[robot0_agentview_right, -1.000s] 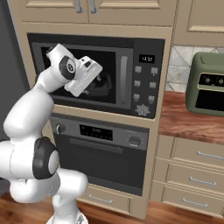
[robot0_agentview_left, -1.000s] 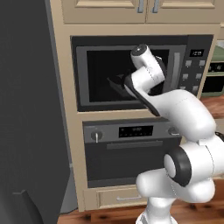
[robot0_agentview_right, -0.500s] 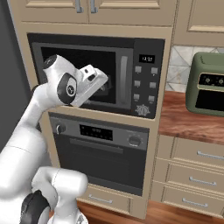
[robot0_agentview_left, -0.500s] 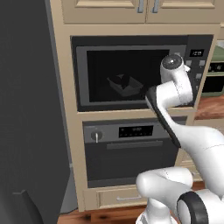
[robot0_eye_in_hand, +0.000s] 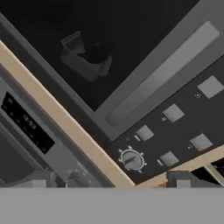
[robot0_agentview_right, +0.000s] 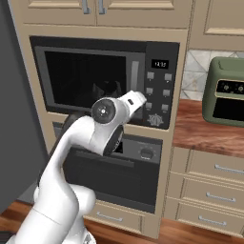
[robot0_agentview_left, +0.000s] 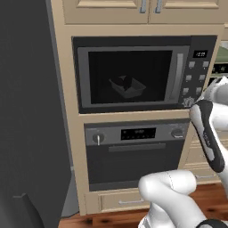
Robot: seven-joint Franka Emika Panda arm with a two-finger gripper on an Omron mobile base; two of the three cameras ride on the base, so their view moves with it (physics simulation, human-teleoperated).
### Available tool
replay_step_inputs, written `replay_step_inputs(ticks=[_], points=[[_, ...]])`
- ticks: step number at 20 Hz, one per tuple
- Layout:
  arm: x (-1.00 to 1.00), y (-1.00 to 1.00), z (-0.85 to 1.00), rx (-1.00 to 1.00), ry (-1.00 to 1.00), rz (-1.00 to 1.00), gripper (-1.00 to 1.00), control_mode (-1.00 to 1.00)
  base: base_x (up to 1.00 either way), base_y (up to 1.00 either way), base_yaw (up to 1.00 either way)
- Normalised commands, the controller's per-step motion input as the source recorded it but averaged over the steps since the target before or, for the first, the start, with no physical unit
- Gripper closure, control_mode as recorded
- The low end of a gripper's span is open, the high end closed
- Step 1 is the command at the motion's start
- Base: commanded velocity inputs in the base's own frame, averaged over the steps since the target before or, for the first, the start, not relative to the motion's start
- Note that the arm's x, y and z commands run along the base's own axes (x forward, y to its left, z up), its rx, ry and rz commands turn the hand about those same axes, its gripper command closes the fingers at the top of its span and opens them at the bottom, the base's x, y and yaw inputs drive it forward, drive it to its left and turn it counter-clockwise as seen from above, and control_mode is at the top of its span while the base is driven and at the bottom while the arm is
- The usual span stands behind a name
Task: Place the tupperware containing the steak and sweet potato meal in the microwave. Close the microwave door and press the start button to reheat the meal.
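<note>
tupperware [robot0_agentview_left: 128, 87]: dim behind the dark glass, couldn't make out the food
gripper [robot0_agentview_right: 138, 98]: fingers hidden
green appliance [robot0_agentview_right: 228, 91]: cut off at right edge

base views flank microwave [robot0_agentview_left: 133, 73], hand view close, rolled

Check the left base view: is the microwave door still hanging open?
No. The microwave door sits flush in its frame, with the tupperware visible behind the glass.

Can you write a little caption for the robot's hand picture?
Tilted close-up: tupperware behind the shut microwave door, grey buttons below.
</note>
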Motion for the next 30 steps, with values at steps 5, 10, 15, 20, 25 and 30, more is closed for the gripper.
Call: replay_step_inputs(ticks=[5, 10, 15, 20, 25, 30], points=[[-0.03, -0.39, 0.00, 0.05, -0.30, 0.25, -1.00, -1.00, 0.00, 0.00, 0.00], [0.00, -0.15, 0.00, 0.00, -0.14, 0.17, 1.00, -1.00, 0.00, 0.00, 0.00], [0.04, -0.01, 0.00, 0.00, -0.07, 0.13, 1.00, -1.00, 0.00, 0.00, 0.00], [0.20, 0.00, 0.00, 0.00, -0.02, 0.11, 1.00, -1.00, 0.00, 0.00, 0.00], [0.26, -0.04, 0.00, 0.00, -0.02, 0.09, 1.00, -1.00, 0.00, 0.00, 0.00], [0.30, -0.11, 0.00, 0.00, 0.00, 0.04, 1.00, -1.00, 0.00, 0.00, 0.00]])
